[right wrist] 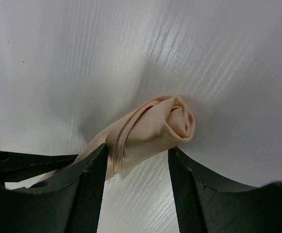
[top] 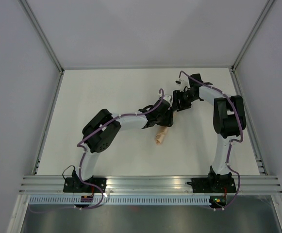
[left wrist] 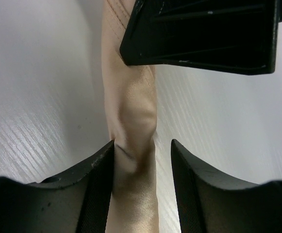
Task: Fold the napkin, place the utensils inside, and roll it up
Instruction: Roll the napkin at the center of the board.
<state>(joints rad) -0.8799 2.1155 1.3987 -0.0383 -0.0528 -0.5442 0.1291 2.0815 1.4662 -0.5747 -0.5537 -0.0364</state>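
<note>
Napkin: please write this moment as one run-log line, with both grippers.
napkin: rolled, lying on table | left gripper: open, astride roll, one side clear | right gripper: astride roll near its end, grip unclear

The napkin (right wrist: 150, 128) is showing as soft woven cloth with a faint satin sheen, creasing along its roll. The bench (right wrist: 82, 58) is looking smooth, white and glossy, throwing streaky reflections. The fingers (left wrist: 82, 194) are appearing as matt black plastic, lightly scuffed. The rail (top: 150, 183) along the bench's near edge is gleaming like brushed metal.
</note>
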